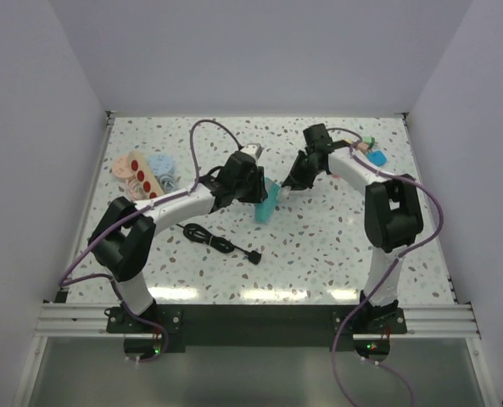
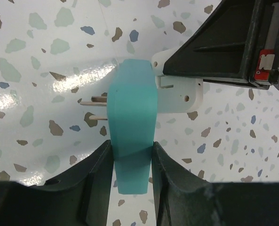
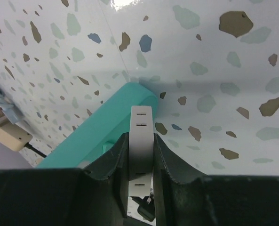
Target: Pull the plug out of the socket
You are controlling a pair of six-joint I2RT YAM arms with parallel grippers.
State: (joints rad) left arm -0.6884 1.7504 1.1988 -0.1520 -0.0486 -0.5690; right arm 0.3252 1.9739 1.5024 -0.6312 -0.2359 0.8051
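My left gripper is shut on a teal plug piece held above mid-table. Three metal prongs stick out of its free side. My right gripper is shut on a white slotted block that touches the teal piece's other side. I cannot tell whether the two are still joined. The pale wooden socket strip with red round faces lies at the far left, away from both grippers.
A black cable with a plug end lies loose in front of the left arm. A pale blue disc sits beside the strip. Small coloured blocks lie at the far right. Walls enclose the table on three sides.
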